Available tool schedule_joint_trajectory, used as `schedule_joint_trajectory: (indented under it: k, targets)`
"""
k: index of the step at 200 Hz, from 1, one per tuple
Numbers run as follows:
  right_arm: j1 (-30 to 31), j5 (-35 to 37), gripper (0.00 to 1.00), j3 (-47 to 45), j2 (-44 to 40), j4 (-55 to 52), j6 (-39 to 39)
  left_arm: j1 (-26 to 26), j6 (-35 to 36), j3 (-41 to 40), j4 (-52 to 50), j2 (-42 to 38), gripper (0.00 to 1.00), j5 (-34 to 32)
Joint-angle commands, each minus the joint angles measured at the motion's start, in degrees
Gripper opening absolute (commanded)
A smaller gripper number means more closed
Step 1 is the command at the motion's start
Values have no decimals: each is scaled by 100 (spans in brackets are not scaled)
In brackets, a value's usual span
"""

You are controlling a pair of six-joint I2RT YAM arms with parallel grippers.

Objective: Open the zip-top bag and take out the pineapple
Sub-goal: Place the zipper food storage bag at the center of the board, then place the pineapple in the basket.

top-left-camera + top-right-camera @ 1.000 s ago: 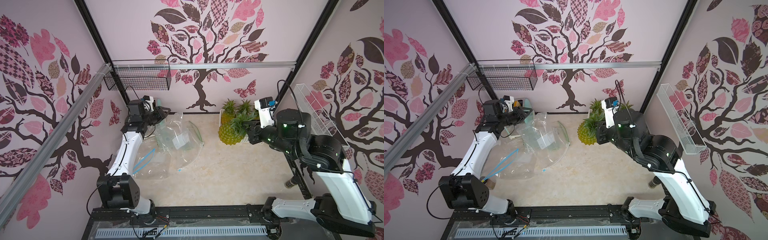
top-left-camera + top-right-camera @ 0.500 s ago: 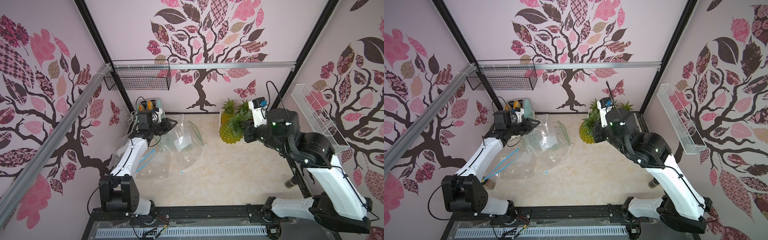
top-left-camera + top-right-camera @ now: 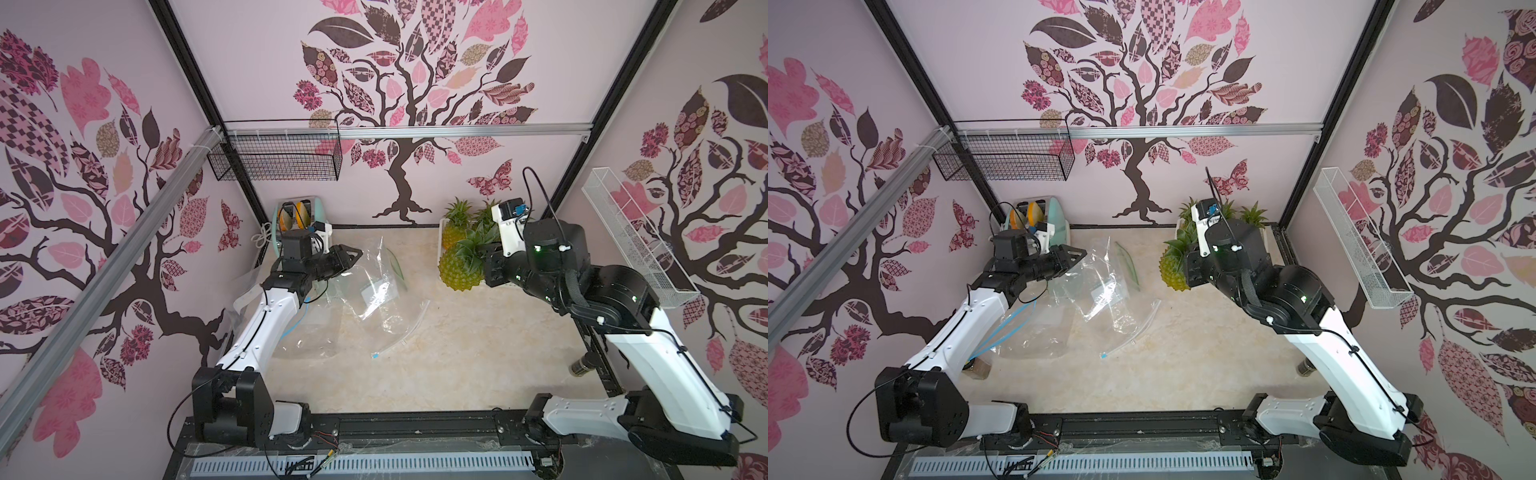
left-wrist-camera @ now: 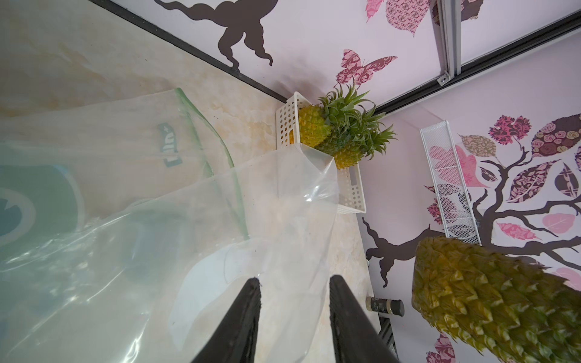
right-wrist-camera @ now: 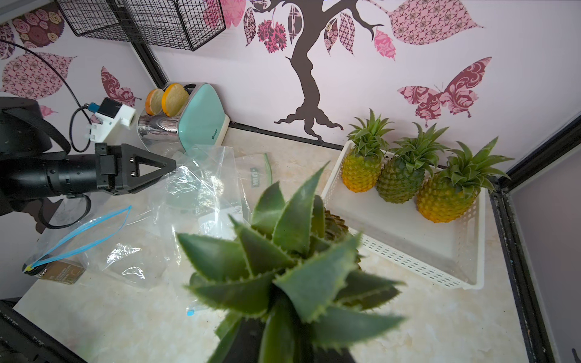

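In both top views: pineapple (image 3: 460, 272) out of the zip-top bag (image 3: 376, 286), right of centre, tilted, clenched at the crown by the right tool (image 3: 484, 254). Just behind it, white basket (image 3: 441, 226) with other pineapples (image 3: 456, 218). Bag slack and crumpled on the bench (image 3: 457, 353) left of centre, green zip edge gaping, left tool (image 3: 354, 252) at its upper edge. At upper left, toaster (image 3: 321, 205) with two bread slices (image 3: 301, 212) in its slots.

Left wrist view: fingers (image 4: 248, 317) apart, released, only clear film across the gap. Held pineapple at lower right, basket at upper centre.

Right wrist view: crown filling the lower centre. Three pineapples upright in the basket at right.

Against a second ago: left tool further right and lower in frame, toaster no longer behind the arm, pineapple hardly moved.
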Motion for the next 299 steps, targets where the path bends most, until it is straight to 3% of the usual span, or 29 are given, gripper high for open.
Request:
schedule_joint_trajectory:
  k: [1,49,78,139,208,299]
  targets:
    - [-272,151,0,18,-19,735,-101,76,254,212,129,-151,41,-213]
    - [-1458,-778,0,-295,111,1100,-151,366,614,634,145,-352,47,47]
    - [-1846,-933,0,-245,496,1269,-340,388,867,624,289,-570,49,500]
    - [-2427,-1229,0,-61,1456,1783,-488,-501,1485,-137,366,-1136,50,838]
    - [-2563,-1370,0,93,2060,2233,-420,-2120,2177,-754,-159,-1321,50,-251]
    - [-2762,-1470,0,531,2700,2393,-453,-3462,1493,-1951,1073,-969,48,-1882]
